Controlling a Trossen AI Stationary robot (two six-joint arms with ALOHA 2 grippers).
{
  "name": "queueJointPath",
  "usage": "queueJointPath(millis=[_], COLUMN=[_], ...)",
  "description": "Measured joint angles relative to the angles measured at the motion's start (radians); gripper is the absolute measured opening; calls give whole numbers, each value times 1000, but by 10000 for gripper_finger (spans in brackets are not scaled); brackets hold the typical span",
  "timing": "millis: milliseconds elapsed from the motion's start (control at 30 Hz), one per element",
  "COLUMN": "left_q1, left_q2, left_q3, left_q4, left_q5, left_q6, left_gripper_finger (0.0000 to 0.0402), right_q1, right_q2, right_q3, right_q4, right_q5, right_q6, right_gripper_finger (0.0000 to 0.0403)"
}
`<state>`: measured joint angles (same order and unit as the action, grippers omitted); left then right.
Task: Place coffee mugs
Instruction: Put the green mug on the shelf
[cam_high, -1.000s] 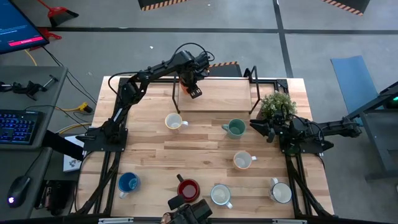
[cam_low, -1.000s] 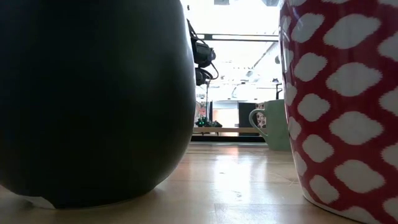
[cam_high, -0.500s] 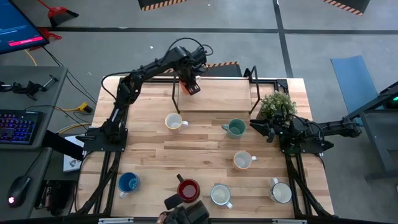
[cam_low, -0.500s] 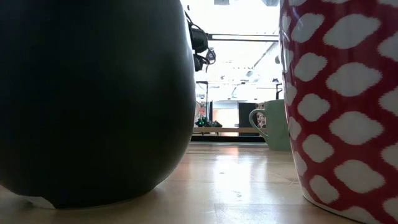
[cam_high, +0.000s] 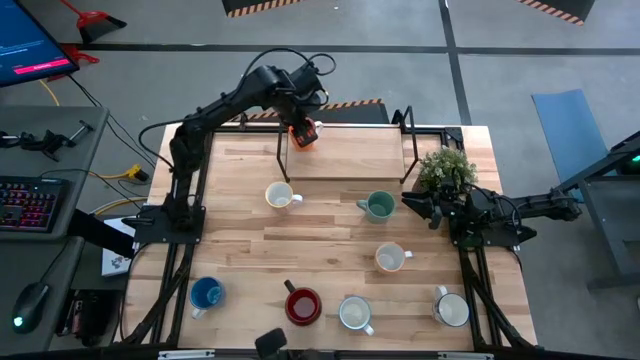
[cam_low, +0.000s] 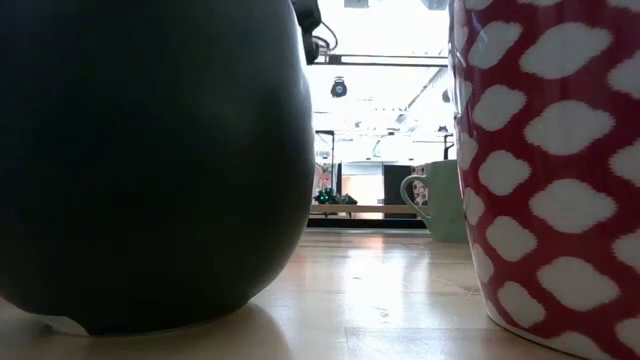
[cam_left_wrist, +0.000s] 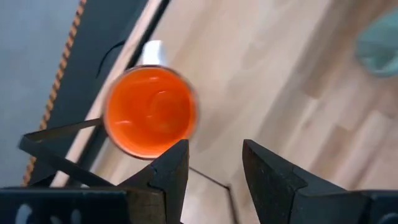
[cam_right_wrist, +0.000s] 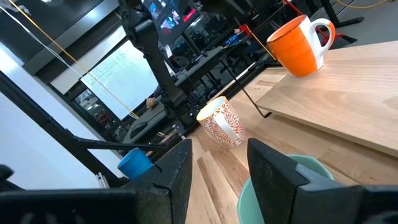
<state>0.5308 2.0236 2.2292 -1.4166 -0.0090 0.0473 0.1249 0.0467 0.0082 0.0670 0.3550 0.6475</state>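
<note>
The orange mug (cam_high: 303, 133) stands upright on the raised wooden shelf (cam_high: 350, 158) at the table's far side, near the shelf's left end, and it also shows from above in the left wrist view (cam_left_wrist: 150, 112). My left gripper (cam_high: 297, 110) hangs open above it, empty (cam_left_wrist: 214, 152). My right gripper (cam_high: 410, 203) is open, level above the table just right of the teal-green mug (cam_high: 379, 206), whose rim shows between its fingers (cam_right_wrist: 292, 180). Other mugs stand on the table: white (cam_high: 281, 196), cream (cam_high: 391, 258), blue (cam_high: 206, 294), dark red (cam_high: 302, 305), white (cam_high: 355, 314), grey (cam_high: 451, 309).
A bushy potted plant (cam_high: 447, 168) stands at the shelf's right end, right behind my right gripper. The shelf rests on a black metal frame (cam_high: 282, 150). In the low view, a dark round object (cam_low: 150, 160) and the red patterned mug (cam_low: 550, 160) block most of the sight.
My left gripper has gone up, still above the shelf. The orange mug, which the gripper covered a second ago, now stands partly uncovered on the shelf.
</note>
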Motion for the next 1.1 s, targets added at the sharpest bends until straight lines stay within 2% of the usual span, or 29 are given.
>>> queueJointPath(millis=[133, 300, 600, 733, 867, 967, 1100], left_q1=[-46, -119, -241, -278, -317, -359, -436], left_q2=[-36, -69, -232, -364, -515, -638, -797], left_q3=[0, -3, -182, -337, -551, -707, -880], left_q4=[-27, -165, -151, -154, -154, -155, -95], left_q5=[34, 35, 25, 22, 27, 24, 3], left_q6=[-4, 14, 1, -50, -187, -215, -288], left_gripper_finger=[141, 141, 141, 141, 141, 141, 141], right_q1=[0, 0, 0, 0, 0, 0, 0], right_q2=[0, 0, 0, 1, 6, 5, 5], right_q3=[0, 0, 0, 0, 0, 0, 0], right_q4=[0, 0, 0, 0, 0, 7, 53], right_q5=[0, 0, 0, -1, -1, 0, 1], right_q6=[-1, -1, -1, -1, 12, 50, 52], right_gripper_finger=[135, 135, 135, 135, 135, 135, 135])
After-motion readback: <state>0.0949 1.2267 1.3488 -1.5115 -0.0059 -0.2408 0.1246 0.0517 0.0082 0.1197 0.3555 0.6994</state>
